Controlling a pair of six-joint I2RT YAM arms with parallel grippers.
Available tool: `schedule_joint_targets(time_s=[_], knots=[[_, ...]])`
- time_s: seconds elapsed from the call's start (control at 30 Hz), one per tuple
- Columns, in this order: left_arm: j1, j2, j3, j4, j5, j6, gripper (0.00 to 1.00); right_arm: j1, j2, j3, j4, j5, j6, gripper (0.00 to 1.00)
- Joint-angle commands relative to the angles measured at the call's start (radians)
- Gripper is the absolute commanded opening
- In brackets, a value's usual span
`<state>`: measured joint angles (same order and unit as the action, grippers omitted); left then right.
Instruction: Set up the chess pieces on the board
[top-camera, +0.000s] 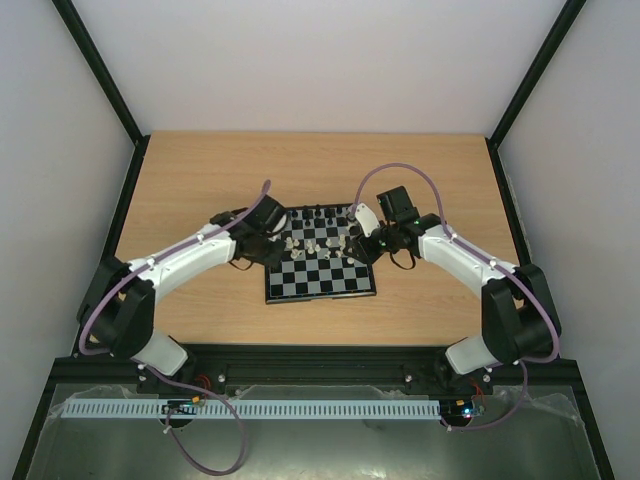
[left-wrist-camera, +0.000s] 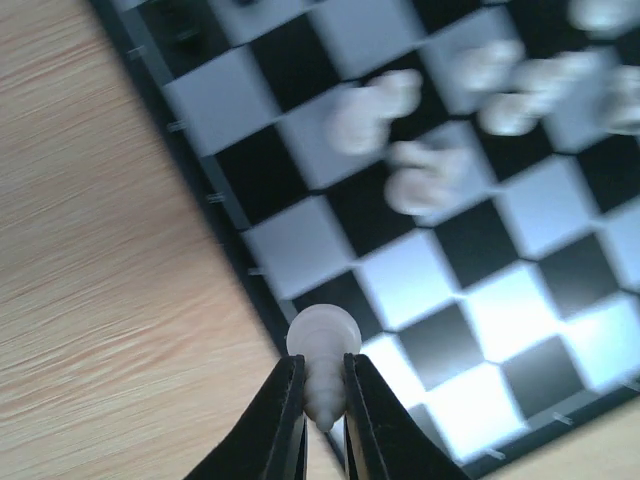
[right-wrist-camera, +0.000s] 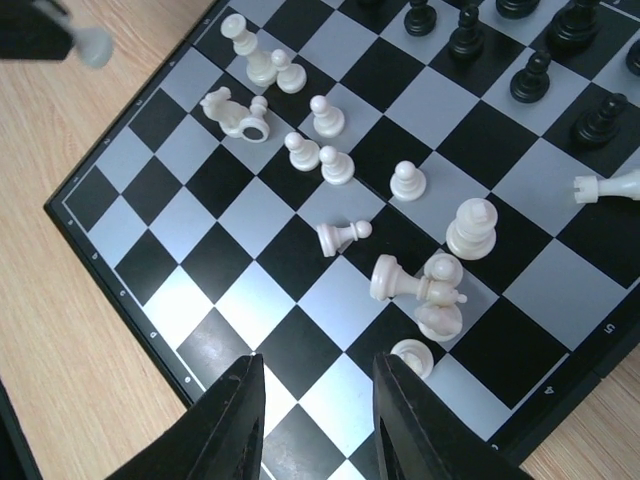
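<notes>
The board (top-camera: 310, 281) lies mid-table. Cream-white pieces (top-camera: 315, 243) are bunched in its middle, and black pieces (top-camera: 325, 213) stand along its far rows. My left gripper (left-wrist-camera: 323, 388) is shut on a cream-white piece (left-wrist-camera: 323, 345) and holds it above the board's left edge (left-wrist-camera: 262, 300). It also shows in the top view (top-camera: 280, 232). My right gripper (right-wrist-camera: 318, 372) is open and empty above bare squares of the board (right-wrist-camera: 250, 215). Several white pieces (right-wrist-camera: 472, 228) stand or lie beyond it, one a toppled pawn (right-wrist-camera: 340, 236). Black pieces (right-wrist-camera: 465, 40) stand at the far right.
Bare wood table (top-camera: 200, 180) surrounds the board, with black frame rails at the sides. In the right wrist view the left gripper's tip (right-wrist-camera: 40, 30) with its held piece (right-wrist-camera: 93, 47) shows at the top left, off the board's corner.
</notes>
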<state>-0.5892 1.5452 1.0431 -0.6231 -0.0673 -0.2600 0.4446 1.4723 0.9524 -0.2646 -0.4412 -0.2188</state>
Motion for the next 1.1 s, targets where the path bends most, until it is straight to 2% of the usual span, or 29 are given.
schedule_joint_targets(time_s=[0.0,0.37,0.7,1.07], knots=[[-0.099,-0.045,0.033,-0.03,0.089,0.076,0.04,-0.006,0.023,-0.003,-0.001,0.039,0.018,0.32],[-0.23,0.037,0.058,-0.006,0.162,0.106,0.04,-0.058,0.018,-0.005,0.023,0.08,0.065,0.32],[-0.279,0.116,0.065,-0.027,0.159,0.128,0.04,-0.064,0.02,-0.009,0.024,0.082,0.058,0.33],[-0.284,0.152,0.057,-0.039,0.119,0.121,0.05,-0.063,0.028,-0.008,0.019,0.072,0.054,0.33]])
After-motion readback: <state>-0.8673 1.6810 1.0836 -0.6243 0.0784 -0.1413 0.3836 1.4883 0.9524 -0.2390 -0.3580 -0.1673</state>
